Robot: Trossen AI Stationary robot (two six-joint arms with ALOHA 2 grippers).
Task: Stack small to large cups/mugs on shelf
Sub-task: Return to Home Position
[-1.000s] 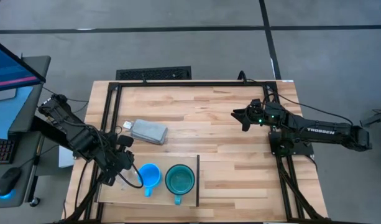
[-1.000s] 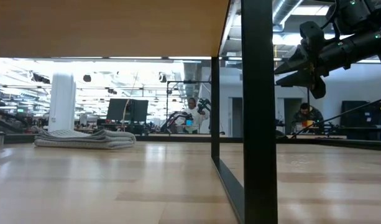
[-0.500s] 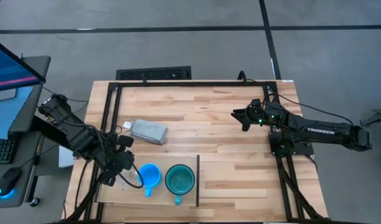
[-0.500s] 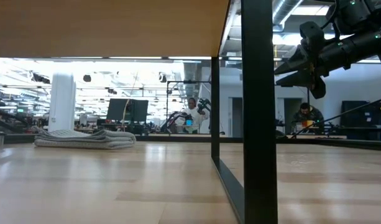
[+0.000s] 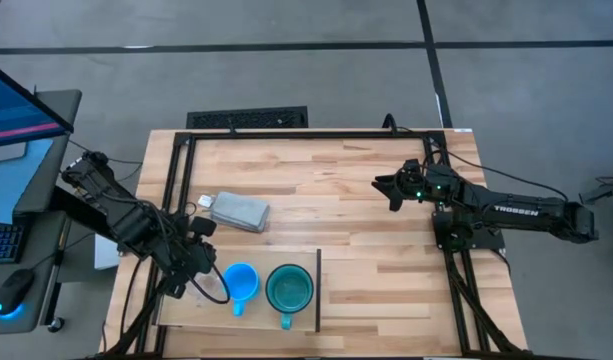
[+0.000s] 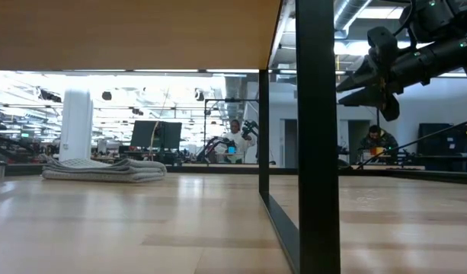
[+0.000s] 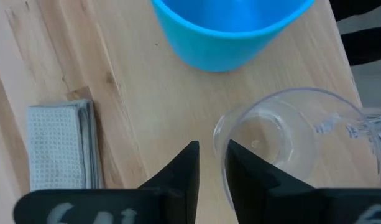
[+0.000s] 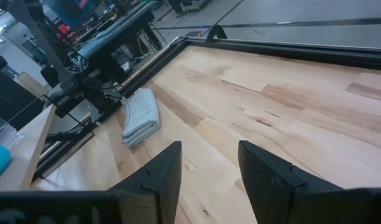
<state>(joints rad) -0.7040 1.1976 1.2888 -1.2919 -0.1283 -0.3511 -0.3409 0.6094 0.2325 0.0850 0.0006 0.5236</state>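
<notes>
The small clear cup (image 7: 283,137) stands upright over the left part of the light-wood shelf (image 5: 256,318), close beside the bright-blue mug (image 5: 243,283) (image 7: 230,31). The teal-green mug (image 5: 289,288) stands to the right of the blue one, near the shelf's dark edge (image 5: 318,290). My left gripper (image 5: 204,272) (image 7: 212,149) is at the clear cup, its fingers nearly together on the cup's wall. My right gripper (image 5: 391,188) (image 8: 209,165) is open and hovers in the air over the table's far right part (image 6: 370,76). My left gripper has the clear cup by its rim (image 7: 220,134), on the side toward the grey cloth. One finger (image 7: 240,165) is inside the cup and the other (image 7: 187,165) outside, coming from above and pointing down. The cup is upright; whether its base rests on the shelf I cannot tell.
A folded grey cloth (image 5: 238,211) (image 7: 59,146) (image 8: 140,115) lies on the table beyond the shelf. In the low view the shelf's underside and its dark posts (image 6: 317,137) fill the foreground. Bare wood tabletop (image 5: 366,240) lies between the shelf and my right arm.
</notes>
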